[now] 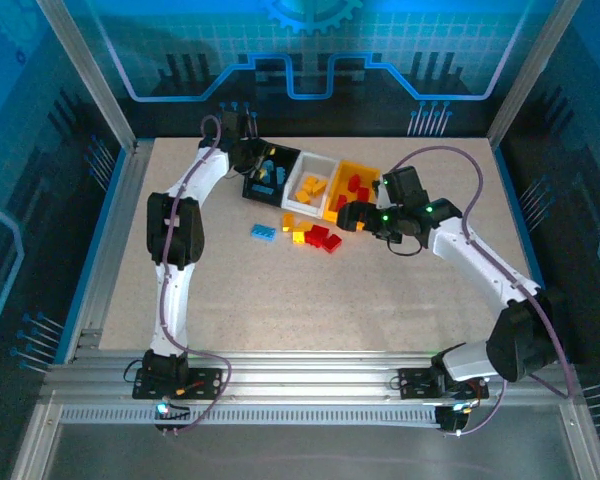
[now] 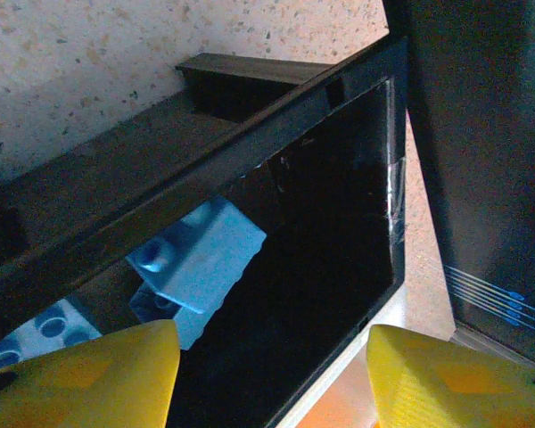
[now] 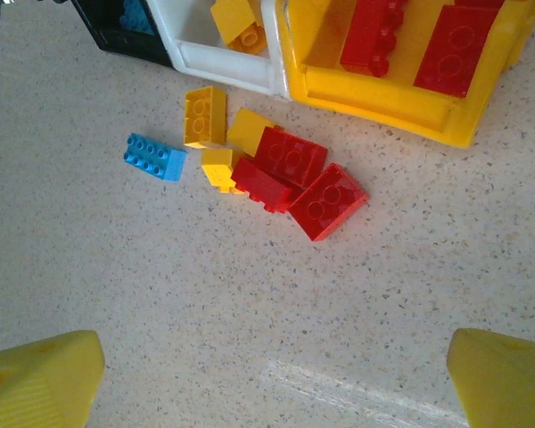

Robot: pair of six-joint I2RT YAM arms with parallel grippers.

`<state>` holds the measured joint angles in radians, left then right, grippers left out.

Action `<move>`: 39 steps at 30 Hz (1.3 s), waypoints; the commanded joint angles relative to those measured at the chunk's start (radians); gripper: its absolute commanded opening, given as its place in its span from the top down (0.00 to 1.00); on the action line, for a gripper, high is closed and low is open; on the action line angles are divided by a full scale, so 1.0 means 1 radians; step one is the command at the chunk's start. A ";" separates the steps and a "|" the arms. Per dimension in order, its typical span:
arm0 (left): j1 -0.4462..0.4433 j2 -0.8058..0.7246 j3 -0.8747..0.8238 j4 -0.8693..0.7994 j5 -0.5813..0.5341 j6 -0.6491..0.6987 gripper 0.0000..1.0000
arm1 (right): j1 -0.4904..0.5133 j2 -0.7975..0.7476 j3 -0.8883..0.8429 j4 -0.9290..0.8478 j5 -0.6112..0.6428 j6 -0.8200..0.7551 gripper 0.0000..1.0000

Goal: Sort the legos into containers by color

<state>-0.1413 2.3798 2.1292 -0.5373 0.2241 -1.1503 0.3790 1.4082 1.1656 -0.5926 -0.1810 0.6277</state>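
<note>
top view: my left end effector (image 1: 263,172) hangs over the black bin (image 1: 265,197), the leftmost of three joined bins, and blue bricks lie inside right under it. the white bin (image 1: 302,207) in the middle holds orange-yellow bricks. the yellow bin (image 1: 365,166) holds red ones. my right end effector (image 1: 348,215) sits at the near edge of the yellow bin. a loose pile (image 1: 300,235) of bricks lies on the worktop (image 1: 230,300) just in front of the bins, to the left of the right end effector and apart from it.

left wrist view: the left end effector (image 2: 267,383) is open, its yellow fingertips (image 2: 89,374) spread with nothing between them. below them, inside the black bin (image 2: 250,134), a blue brick (image 2: 201,259) lies tilted, untouched by either fingertip.

right wrist view: the right end effector (image 3: 267,383) is wide open and empty over bare worktop (image 3: 250,294). ahead of it, well clear of both fingertips, lies the loose pile: one small blue brick (image 3: 154,157), then yellow bricks (image 3: 205,116) and red bricks (image 3: 290,156) bunched together. beyond them stand the yellow bin (image 3: 383,102) with red bricks, the white bin (image 3: 218,67) and a corner of the black bin (image 3: 116,36).
</note>
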 commanded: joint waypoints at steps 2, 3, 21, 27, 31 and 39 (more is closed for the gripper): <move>-0.008 -0.077 -0.001 -0.067 -0.009 0.111 0.39 | 0.012 0.027 0.047 -0.007 -0.037 -0.013 0.00; -0.010 -0.097 -0.003 -0.086 -0.023 0.158 0.37 | 0.016 0.034 0.053 -0.011 -0.039 -0.015 0.00; -0.208 -0.358 -0.347 -0.364 -0.303 1.116 0.02 | 0.029 -0.019 0.085 -0.048 -0.058 -0.059 0.00; -0.240 -0.328 -0.394 -0.346 -0.372 1.119 0.01 | 0.029 -0.069 0.064 -0.084 -0.056 -0.059 0.00; -0.239 -0.301 -0.406 -0.339 -0.403 1.073 0.01 | 0.029 -0.093 0.055 -0.115 -0.050 -0.065 0.00; -0.240 -0.248 -0.431 -0.315 -0.379 1.029 0.02 | 0.026 -0.125 0.028 -0.133 -0.048 -0.059 0.00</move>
<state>-0.3809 2.1059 1.7153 -0.8623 -0.1535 -0.0937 0.3992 1.3087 1.2053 -0.6930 -0.2207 0.5781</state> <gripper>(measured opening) 0.985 0.999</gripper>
